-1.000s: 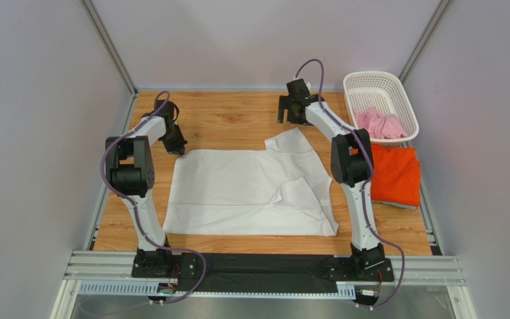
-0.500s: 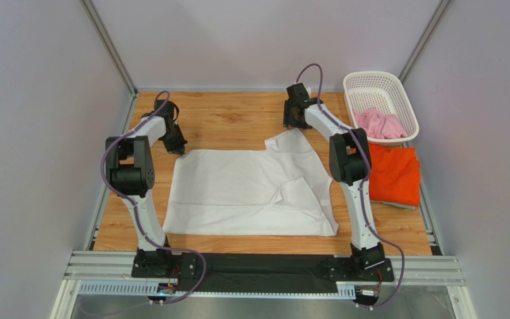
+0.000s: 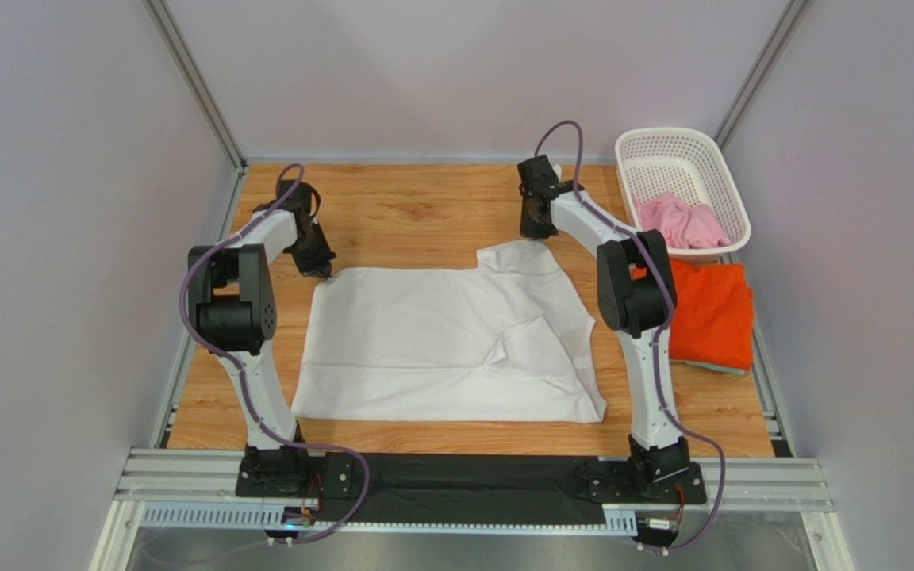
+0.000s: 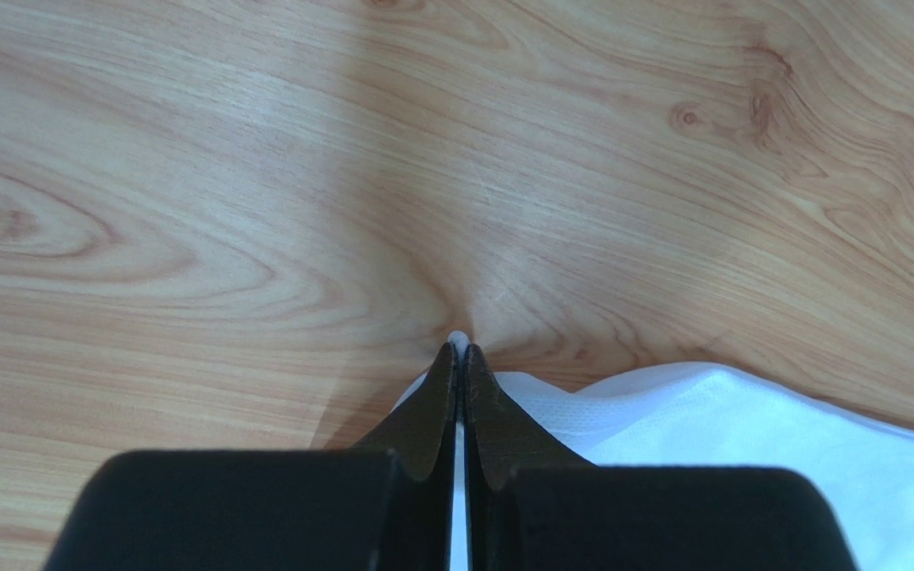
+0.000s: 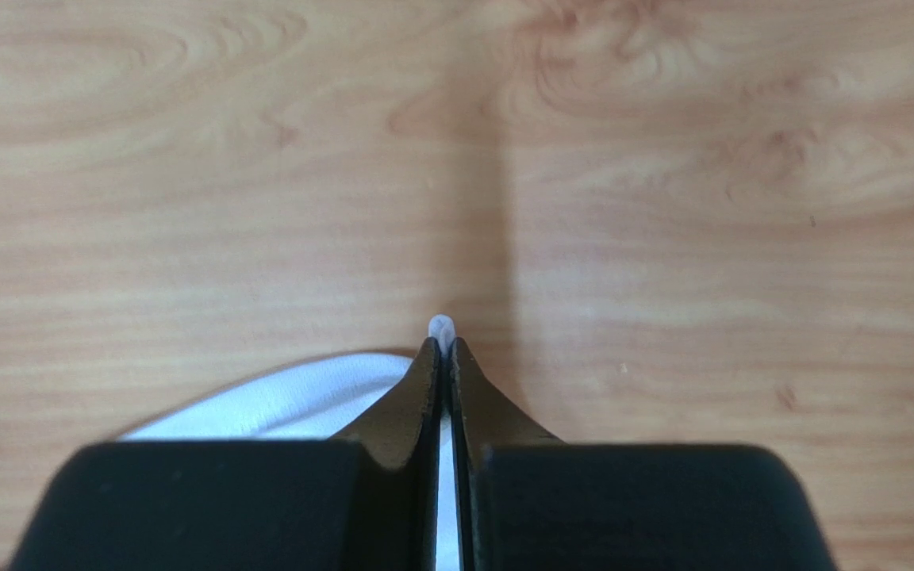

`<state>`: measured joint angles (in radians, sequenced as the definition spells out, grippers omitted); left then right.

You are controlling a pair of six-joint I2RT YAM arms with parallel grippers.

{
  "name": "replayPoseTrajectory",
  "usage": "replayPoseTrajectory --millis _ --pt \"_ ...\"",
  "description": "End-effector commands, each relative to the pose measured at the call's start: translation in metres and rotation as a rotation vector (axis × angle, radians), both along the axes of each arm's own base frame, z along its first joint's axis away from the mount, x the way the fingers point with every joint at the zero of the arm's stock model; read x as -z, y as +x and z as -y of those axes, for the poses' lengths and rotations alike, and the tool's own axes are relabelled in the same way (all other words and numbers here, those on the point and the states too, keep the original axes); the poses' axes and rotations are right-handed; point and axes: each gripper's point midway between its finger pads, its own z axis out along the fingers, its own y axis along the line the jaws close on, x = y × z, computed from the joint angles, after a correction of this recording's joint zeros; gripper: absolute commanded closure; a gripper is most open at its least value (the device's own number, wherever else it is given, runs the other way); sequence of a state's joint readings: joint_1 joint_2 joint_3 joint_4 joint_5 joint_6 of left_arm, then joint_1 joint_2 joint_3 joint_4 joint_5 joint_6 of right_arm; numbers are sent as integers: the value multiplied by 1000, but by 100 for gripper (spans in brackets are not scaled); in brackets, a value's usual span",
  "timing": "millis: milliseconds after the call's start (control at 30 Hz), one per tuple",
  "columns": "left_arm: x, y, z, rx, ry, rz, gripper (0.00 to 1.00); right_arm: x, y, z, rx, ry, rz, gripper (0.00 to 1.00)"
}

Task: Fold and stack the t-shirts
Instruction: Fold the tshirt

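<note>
While both arms reach away from the near edge of the wooden tabletop [image 3: 426,214], a white t-shirt [image 3: 426,345] is seen spread mostly flat across the middle. Its near hem lies close to that edge, and a flap of cloth is folded over on its right side. Near the right edge, a bright orange t-shirt [image 3: 712,315] is laid folded, apart from the white one. Farther back, toward the left edge, the left gripper [image 3: 324,270] is pressed together on the white shirt's far left corner, with a sliver of white cloth pinched between its fingers [image 4: 432,405]. Farther still, the right gripper [image 3: 532,228] is likewise clamped on a nub of white cloth at the shirt's far right corner, which juts toward the far edge. At the far right corner, a pale pink t-shirt [image 3: 682,223] is bunched inside a white lattice basket [image 3: 664,145].
</note>
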<state>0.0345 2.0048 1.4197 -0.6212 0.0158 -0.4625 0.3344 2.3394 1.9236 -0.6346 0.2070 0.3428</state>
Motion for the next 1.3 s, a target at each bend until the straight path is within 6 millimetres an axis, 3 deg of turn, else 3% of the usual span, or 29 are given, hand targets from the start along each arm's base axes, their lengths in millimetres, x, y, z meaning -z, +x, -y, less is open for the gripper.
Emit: replayPoseTrajectory --millis 0,33,67,100,167,267,300,333,400,433,500,633,700,733,767,833,1100,1267 --pt "-28 2 3 14 -21 80 100 -52 -8 -6 -53 10 86 100" --pt "-31 1 4 15 -24 89 100 -57 -13 -7 -60 12 93 100" --pt "-37 -2 5 14 -24 101 100 -81 -17 -7 -63 29 134 100" --pt "-40 -3 5 13 -26 109 100 -73 -30 -8 -79 22 118 100" --pt "-48 -11 6 9 -32 127 100 -102 -43 -12 -97 49 175 100" --pt "-58 -23 9 3 -40 159 100 -102 -74 -11 -115 60 163 100" --pt "-60 -27 8 -2 -39 164 100 -122 -82 -9 -119 78 202 100" --pt "-62 -31 7 -10 -33 167 100 -108 -99 -5 -120 75 166 100" --pt "-66 -45 7 -24 -32 179 100 -125 -116 -2 -120 101 198 100" --pt "-60 -54 8 -32 -38 165 100 -118 -129 1 -125 106 176 100" --pt "-70 -61 8 -39 -39 200 100 -117 -145 3 -132 119 170 100" --pt "-73 -84 9 -51 -42 218 100 -134 -182 11 -147 153 202 100" --pt "-82 -90 9 -57 -44 252 100 -129 -200 17 -147 153 187 100" --pt "-78 -96 9 -56 -43 246 100 -140 -207 19 -150 170 215 100" --pt "-83 -99 9 -59 -42 264 100 -132 -216 22 -149 167 196 100" --pt "-84 -107 8 -70 -37 275 100 -139 -229 20 -173 206 208 100" --pt "-81 -123 -2 -125 2 285 100 -123 -272 28 -194 220 158 100" --pt "-81 -127 -3 -142 7 288 100 -122 -290 22 -228 254 146 100"
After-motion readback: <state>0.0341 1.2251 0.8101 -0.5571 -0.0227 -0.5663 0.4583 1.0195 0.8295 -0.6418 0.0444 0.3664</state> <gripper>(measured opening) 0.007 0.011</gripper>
